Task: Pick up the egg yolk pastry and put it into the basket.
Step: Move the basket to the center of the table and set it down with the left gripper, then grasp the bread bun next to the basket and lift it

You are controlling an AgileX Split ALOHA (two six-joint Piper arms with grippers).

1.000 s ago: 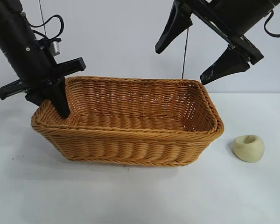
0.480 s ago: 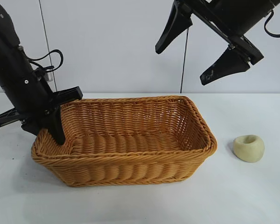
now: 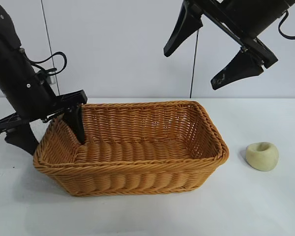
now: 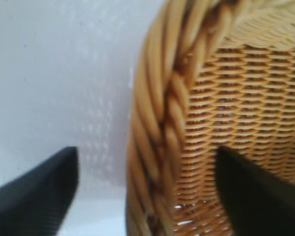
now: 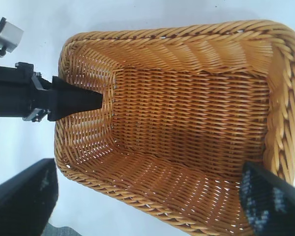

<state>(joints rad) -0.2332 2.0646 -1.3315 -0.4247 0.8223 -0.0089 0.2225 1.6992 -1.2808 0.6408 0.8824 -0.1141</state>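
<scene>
My right end effector, fingers apart at upper right, hangs nearer the pastry at lower right; left end effector, apart, straddles the basket rim.

White tabletop, matte, evenly lit, only soft shadows on it. Behind the tabletop: plain pale wall. Two thin dark vertical lines run down the wall to the tabletop's far edge.

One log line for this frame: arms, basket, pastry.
left gripper: open, straddling basket end wall | right gripper: open, raised above basket | egg yolk pastry: on table, outside basket
</scene>
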